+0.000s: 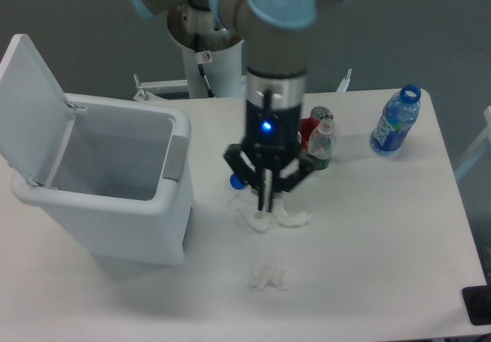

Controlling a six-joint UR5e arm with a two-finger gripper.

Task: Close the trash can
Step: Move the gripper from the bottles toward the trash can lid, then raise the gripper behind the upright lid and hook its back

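White plastic made up the trash can (115, 196), which stood at the table's (383, 265) nine o'clock side with its flat lid (31, 108) swung up and back toward ten o'clock, leaving the mouth wide open. What could be seen of the bin's inside was bare pale wall, and no contents showed. A grey latch tab (176, 156) sat on the rim facing three o'clock.

Near the table's centre the gripper (263, 196) hung pointing down at a slant, a blue light glowing on its wrist. From this angle the fingers lined up edge-on, so I could not tell how far apart they stood; nothing visible was held in them. A blue bottle cap (236, 181) peeked out at the gripper's nine o'clock. Crumpled white tissue (285, 219) lay just beneath the fingertips, and a second wad (267, 277) lay at six o'clock, nearer the table's front edge.

At the gripper's two o'clock, a red can (314, 127) and a small clear bottle (322, 146) stood together. Far toward three o'clock stood an uncapped blue water bottle (395, 123).
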